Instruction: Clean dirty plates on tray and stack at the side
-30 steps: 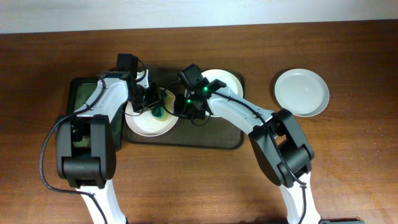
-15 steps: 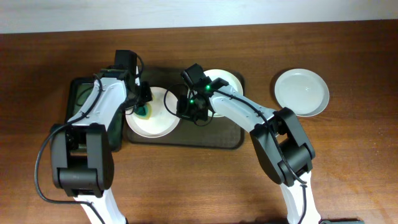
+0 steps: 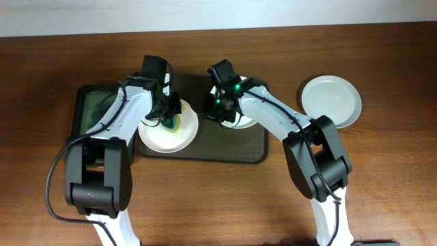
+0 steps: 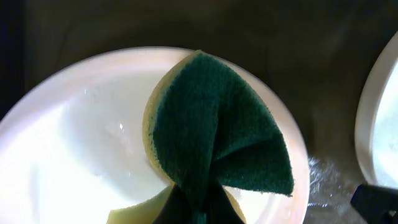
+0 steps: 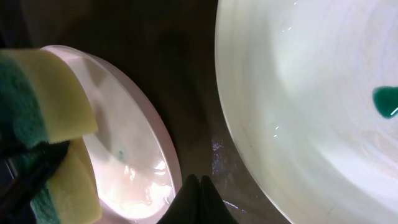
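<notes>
Wooden desk [image 3: 205, 198]: on the tray [image 3: 205, 152] by its far-left side the left gripper [image 3: 168, 114] clamps a sponge [image 4: 211, 137] onto the near plate [image 4: 74, 155], the right gripper [image 5: 198, 188], tips together, hangs beside the second plate [image 5: 298, 93], and a finished plate [image 3: 331, 101] sits far-right, so roughly a third done, I'd judge.

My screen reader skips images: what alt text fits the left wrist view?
A folded green and yellow sponge, pinched by the left gripper, rests on a white plate on a dark tray; a second plate's rim shows at right.
</notes>
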Available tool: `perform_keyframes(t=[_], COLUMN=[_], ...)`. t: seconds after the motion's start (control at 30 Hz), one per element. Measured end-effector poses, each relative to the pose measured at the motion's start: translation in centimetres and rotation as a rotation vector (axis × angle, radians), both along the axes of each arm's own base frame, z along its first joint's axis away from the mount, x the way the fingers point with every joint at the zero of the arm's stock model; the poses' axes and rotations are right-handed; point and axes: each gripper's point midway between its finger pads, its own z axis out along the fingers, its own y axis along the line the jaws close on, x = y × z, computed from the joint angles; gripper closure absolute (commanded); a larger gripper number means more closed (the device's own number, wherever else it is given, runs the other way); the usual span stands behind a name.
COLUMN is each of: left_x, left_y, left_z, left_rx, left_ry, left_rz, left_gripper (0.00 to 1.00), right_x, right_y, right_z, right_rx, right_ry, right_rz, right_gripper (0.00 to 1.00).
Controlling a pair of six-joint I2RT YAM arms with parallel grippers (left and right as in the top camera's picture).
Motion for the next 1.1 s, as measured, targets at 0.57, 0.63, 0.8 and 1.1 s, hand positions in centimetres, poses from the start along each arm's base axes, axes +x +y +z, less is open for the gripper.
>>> perform_keyframes(t=[0.57, 0.63, 0.8, 1.1], left_x=[-0.6, -0.6, -0.6, 0.2], left_y=[-0.4, -0.5, -0.5, 1.6], left_z=[-2.8, -2.8, -2.8, 2.6], left_rx=[-0.046, -0.049, -0.05, -0.102], left_ry=[-0.034, -0.033, -0.034, -0.125], left_rz=[-0.012, -0.012, -0.013, 0.037], left_gripper=[1.0, 1.0, 1.0, 1.0], right_x=[-1.6, -1.8, -1.8, -2.1], right_y=[2.3, 2.6, 2.6, 2.7], right_z=[0.0, 0.1, 0.1, 0.1], right_rx=[-0.004, -0.004, -0.005, 0.008], right_ry=[-0.019, -0.026, -0.028, -0.016], right_rz=[0.077, 0.094, 0.096, 0.105], right_gripper=[0.45, 0.44, 0.51, 0.52])
